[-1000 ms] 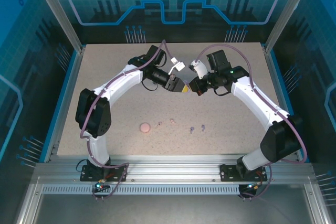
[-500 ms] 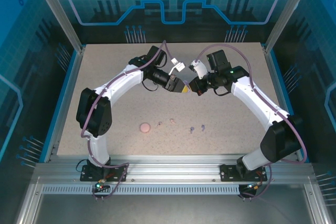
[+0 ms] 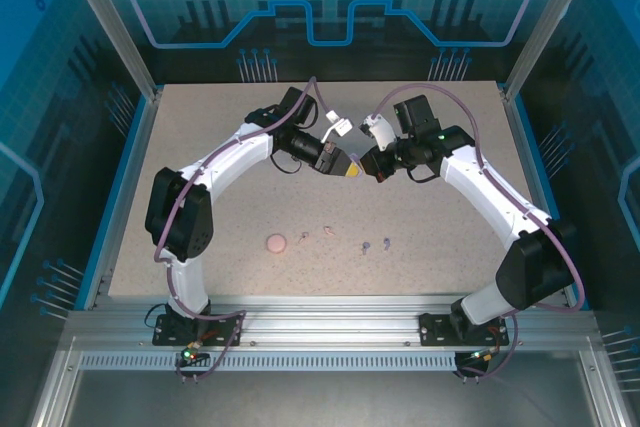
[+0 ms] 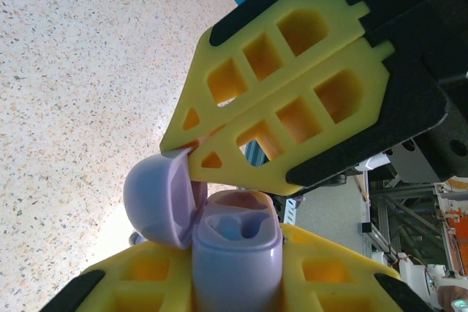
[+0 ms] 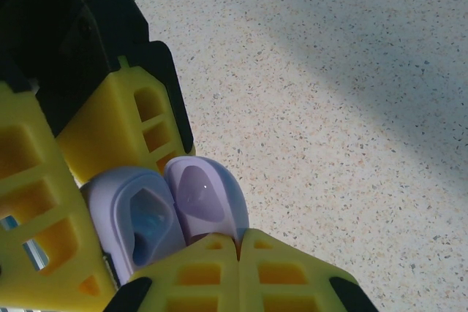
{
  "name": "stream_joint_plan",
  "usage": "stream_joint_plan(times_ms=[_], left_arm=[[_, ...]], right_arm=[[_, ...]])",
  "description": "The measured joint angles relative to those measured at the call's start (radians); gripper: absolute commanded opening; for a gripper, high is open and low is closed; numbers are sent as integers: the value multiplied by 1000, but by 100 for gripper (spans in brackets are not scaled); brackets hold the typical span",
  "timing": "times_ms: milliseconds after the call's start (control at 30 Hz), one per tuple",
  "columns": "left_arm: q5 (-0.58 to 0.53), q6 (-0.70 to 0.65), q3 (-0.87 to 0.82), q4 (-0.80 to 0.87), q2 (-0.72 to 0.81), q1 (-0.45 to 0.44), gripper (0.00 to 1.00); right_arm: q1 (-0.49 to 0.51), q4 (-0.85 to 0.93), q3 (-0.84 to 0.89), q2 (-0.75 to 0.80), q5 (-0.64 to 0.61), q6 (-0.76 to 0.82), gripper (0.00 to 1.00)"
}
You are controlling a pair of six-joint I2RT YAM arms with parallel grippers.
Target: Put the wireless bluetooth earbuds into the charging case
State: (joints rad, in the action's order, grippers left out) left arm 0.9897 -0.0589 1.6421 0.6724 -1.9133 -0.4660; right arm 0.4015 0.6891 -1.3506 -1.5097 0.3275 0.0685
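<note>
A lavender charging case [image 4: 238,253] stands upright between the yellow fingers of my left gripper [image 4: 238,272], which is shut on its body. The lid [image 4: 155,202] hangs open to the left, showing two bare earbud wells. My right gripper [image 5: 238,242] is shut, with its tips pressed against the lid's rim [image 5: 205,191]. In the top view both grippers meet above mid-table, left [image 3: 346,164] and right [image 3: 368,165]. Two purple earbuds [image 3: 375,244] and two pink earbuds [image 3: 316,235] lie on the table nearer the arm bases.
A round pink case [image 3: 276,243] lies closed on the speckled table [image 3: 200,147], just left of the pink earbuds. Blue side rails [image 3: 120,187] border the table, and a metal frame runs along the near edge.
My left gripper's jaws have tightened onto the lavender case. Neither arm has visibly moved, and the things on the table lie where they were.
</note>
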Motion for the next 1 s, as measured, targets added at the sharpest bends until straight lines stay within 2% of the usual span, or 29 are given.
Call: stream_joint_plan(times_ms=[67,167,367,700,833,1000], left_arm=[[0,0,0,-1,0,0,6],[0,0,0,-10,0,0,0],[3,0,-25,-51,3,1,0],[-3,8,-88,-90,11,4,0],[-34,43,-172,-171,59,13,0],[-126,137,-358,-372,197,40,0]], right_arm=[[0,2,-2,0,-3,0,0],[0,8,-10,0,-12,-2,12],[-14,22,-26,-1,-29,-19,30],[-65,18,-34,49,-5,-85,51],[-97,27,-33,107,-15,-157,56],[-119,70,32,185,-60,-294,57]])
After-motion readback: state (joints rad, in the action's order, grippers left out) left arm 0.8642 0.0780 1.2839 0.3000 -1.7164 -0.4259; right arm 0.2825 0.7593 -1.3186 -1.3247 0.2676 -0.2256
